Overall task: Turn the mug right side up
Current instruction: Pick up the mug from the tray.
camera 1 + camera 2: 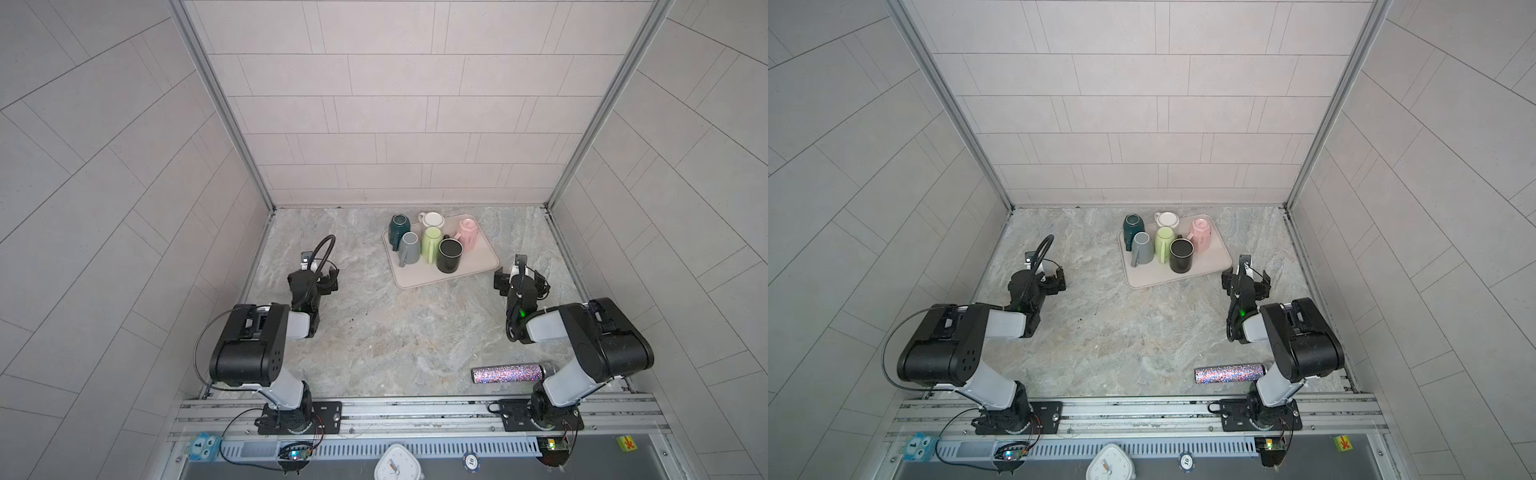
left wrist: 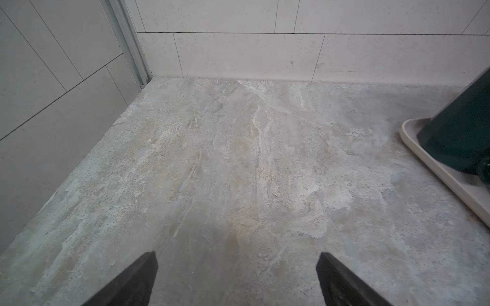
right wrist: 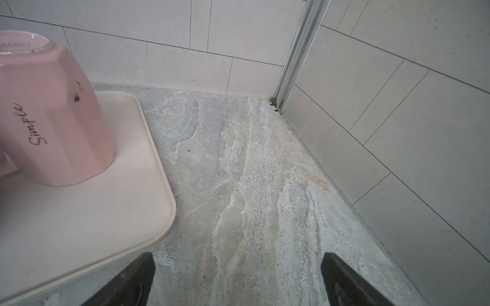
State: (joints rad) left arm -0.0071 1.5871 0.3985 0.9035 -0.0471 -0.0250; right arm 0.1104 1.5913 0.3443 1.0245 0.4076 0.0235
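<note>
Evidently nothing is being gripped: the left gripper [image 1: 313, 277] and right gripper [image 1: 520, 279] are hovering low over the table [image 1: 374, 324], one at each side of the tray [image 1: 478, 268], and both wrist views are showing jaws spread wide and empty. The pink mug [image 3: 53, 114] is sitting mouth-down at the tray's far right corner with its foot ring facing up, so it is likely the one needing turning. The teal mug [image 1: 400, 226] and grey mug [image 1: 409, 248] also seem to be showing closed bases, so I cannot tell for sure which is meant. The pink one is standing nearest the right gripper, at the cluster's outer edge, which is leaving its outer wall free for a side grasp. Being glazed and faceted, it is probably calling for a firm pinch, and the black mug [image 1: 449, 255] close beside it is risking a knock during the flip. A glitter tube [image 1: 509, 372] is lying well clear by the right arm's base.
</note>
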